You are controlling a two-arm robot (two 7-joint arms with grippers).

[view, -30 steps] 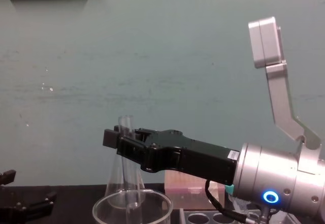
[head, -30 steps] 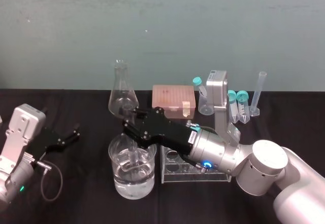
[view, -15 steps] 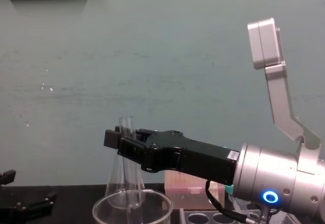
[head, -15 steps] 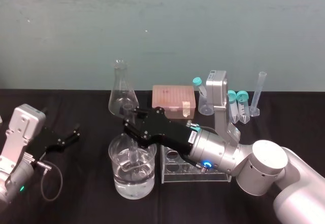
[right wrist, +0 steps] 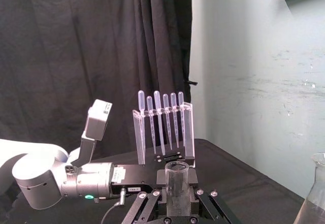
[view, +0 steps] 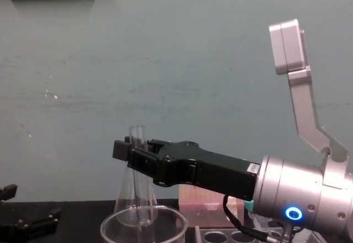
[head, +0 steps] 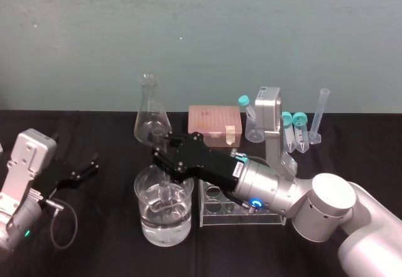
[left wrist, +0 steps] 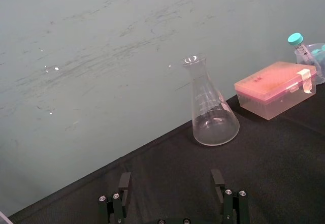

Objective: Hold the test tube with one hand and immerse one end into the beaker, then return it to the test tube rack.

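You get the black surface (head: 107, 230) from the head view. The chest view cuts the beaker (head: 139, 189) down to its rim. Right pincer (head: 161, 157) reaches left over the beaker, clamped on the upright test tube (view: 137, 134). The tube's lower end is inside the beaker, depth in the liquid unclear. Test tube rack (head: 217, 213) just right, arm partly covering it. Left pincer (head: 88, 167) sits far left, fingers apart.

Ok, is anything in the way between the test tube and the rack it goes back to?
Only the beaker wall: the right pincer holds the test tube with its lower end inside, so it probably must lift over the rim. The test tube rack sits beside, nothing else visible between. The left pincer idles open, far left.
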